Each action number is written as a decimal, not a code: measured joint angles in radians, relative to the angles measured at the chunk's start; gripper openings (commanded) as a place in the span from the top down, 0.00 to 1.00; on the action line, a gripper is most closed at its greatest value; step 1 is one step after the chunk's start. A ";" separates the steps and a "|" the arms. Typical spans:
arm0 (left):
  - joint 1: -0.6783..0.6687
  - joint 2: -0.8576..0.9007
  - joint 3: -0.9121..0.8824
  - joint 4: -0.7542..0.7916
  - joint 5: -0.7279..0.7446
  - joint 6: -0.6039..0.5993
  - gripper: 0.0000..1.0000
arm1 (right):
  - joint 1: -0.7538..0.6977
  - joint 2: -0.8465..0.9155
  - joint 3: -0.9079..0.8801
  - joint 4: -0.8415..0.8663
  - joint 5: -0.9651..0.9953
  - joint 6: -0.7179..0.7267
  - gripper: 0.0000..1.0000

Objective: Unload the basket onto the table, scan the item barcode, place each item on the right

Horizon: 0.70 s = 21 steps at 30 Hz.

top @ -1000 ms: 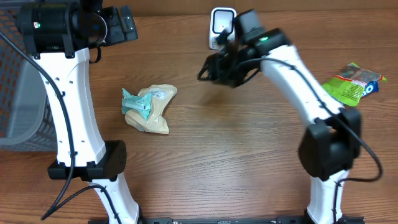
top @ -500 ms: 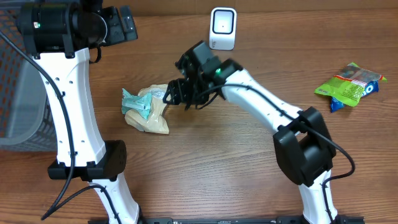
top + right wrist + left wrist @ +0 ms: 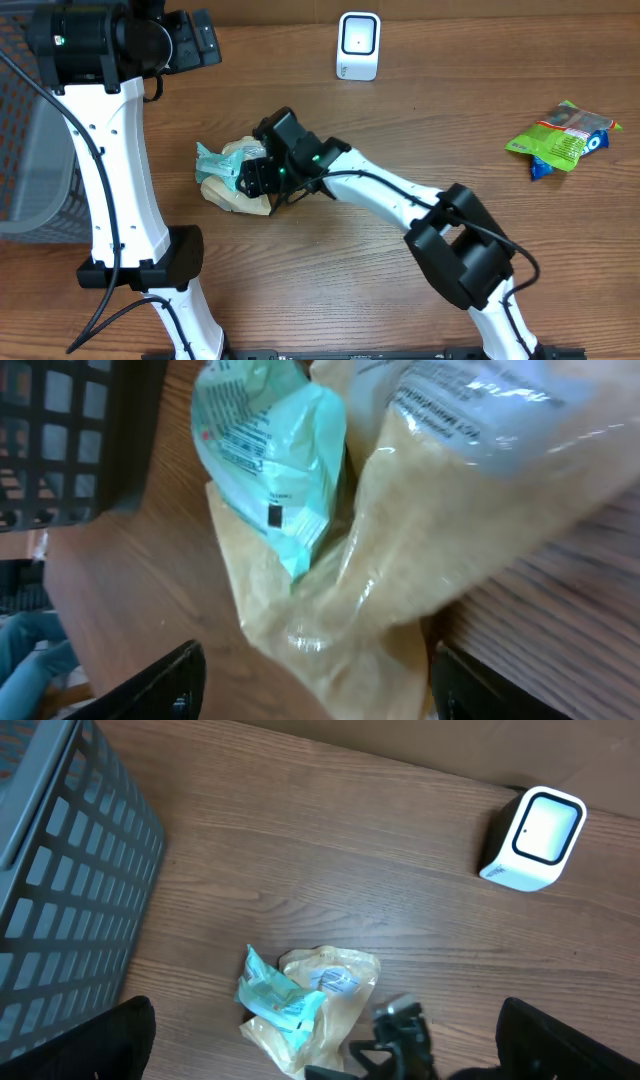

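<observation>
1. Tan crinkly plastic pouch (image 3: 235,198) with teal packet (image 3: 212,160) lies at nine o'clock overhead, my right gripper (image 3: 248,178) over it.
2. Left wrist: left gripper (image 3: 325,1040) spread wide, empty.
3. Right wrist: jaws parted, flanking the pouch, gripping nothing.

No text I can read anywhere, teal packet (image 3: 265,450) with lines of small dark print too blurred for me, a black square mark and a red spot on it, tan bag (image 3: 470,510) label print smeared, green bag (image 3: 560,135) branding too small.
</observation>
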 measured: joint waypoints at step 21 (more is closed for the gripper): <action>0.000 0.000 0.000 0.000 0.000 0.000 0.00 | -0.142 -0.026 -0.001 -0.319 -0.012 -0.033 0.96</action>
